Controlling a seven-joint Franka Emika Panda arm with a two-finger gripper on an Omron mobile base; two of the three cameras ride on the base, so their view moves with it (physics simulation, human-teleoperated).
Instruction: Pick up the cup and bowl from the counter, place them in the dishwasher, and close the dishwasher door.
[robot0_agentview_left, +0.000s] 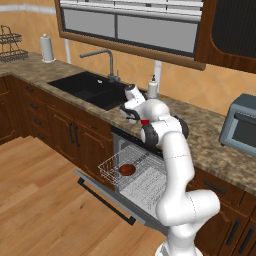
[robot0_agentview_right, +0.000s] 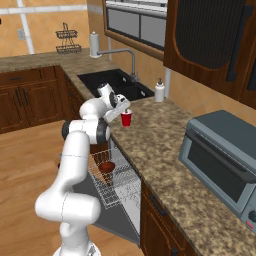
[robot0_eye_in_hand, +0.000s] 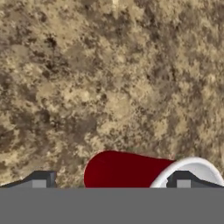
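The red cup with its white rim stands near the counter's front edge, right of the sink. My gripper is open and level with the cup, right beside it. In the hand view the cup lies sideways between the fingertips, with its rim at the right tip and a gap at the left one. I cannot tell whether a finger touches it. From the left base camera the cup peeks out under the arm. The reddish-brown bowl sits in the dishwasher's pulled-out white rack. The dishwasher door hangs open.
A black sink with a tap lies left of the cup, and a white soap bottle stands behind it. A grey-blue toaster oven sits further right on the counter. The open door and rack jut out over the wooden floor.
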